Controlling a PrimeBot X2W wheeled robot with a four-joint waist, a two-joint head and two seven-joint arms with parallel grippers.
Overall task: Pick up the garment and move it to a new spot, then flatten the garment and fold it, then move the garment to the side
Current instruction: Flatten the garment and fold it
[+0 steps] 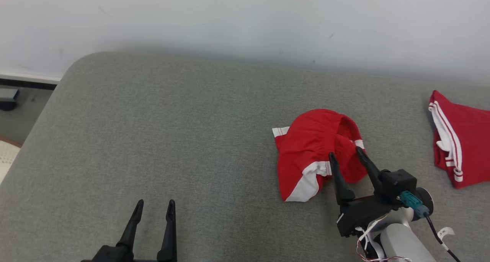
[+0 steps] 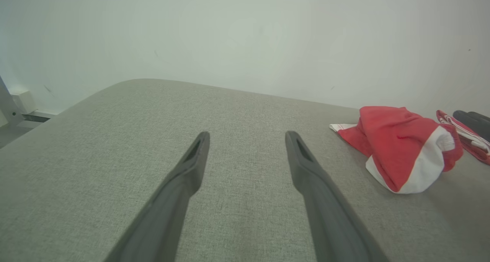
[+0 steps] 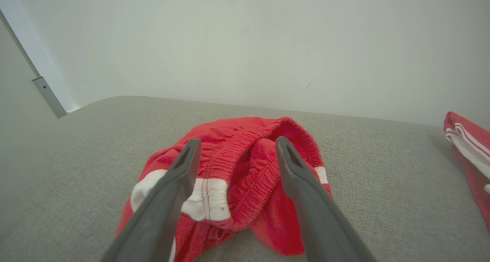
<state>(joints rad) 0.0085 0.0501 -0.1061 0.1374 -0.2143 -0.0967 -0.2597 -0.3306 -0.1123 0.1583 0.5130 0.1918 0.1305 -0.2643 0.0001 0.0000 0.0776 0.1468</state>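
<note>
The garment lies crumpled on the right half of the grey surface. The right gripper is spread wide and empty, its 2 fingers either side of the waistband; contact cannot be judged. The left gripper, likewise spread and empty, sits over bare surface, well apart. A 2nd garment lies far right.
</note>
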